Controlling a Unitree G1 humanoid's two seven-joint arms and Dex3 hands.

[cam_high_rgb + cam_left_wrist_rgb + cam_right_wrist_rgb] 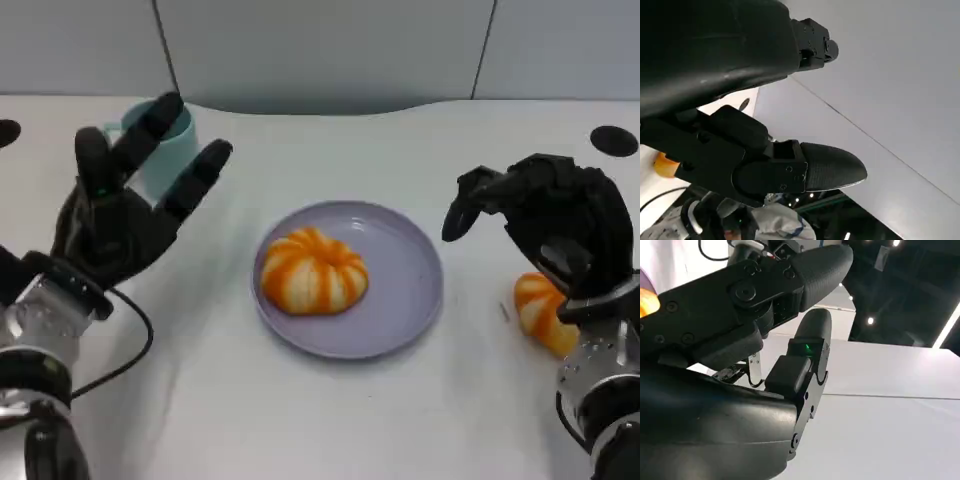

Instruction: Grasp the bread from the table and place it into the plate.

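Head view shows my left robot hand [120, 215] raised over the left side of the white tabletop [200, 400], palm up and fingers spread wide apart, holding nothing; its fingertips reach in front of a pale blue mug [168, 145] standing behind it. My right robot hand [555, 225] hangs over the right side of the tabletop with its fingers curled loosely downward, apart from one another and open, holding nothing. Just beneath and behind that hand, partly hidden by my wrist, lies one bread [540, 312], orange with pale stripes, resting on the tabletop to the right of the plate [405, 290]. The plate is lavender and round, set between my two hands, and a second bread roll [313, 272] of the same orange-and-white pattern sits on its left half.
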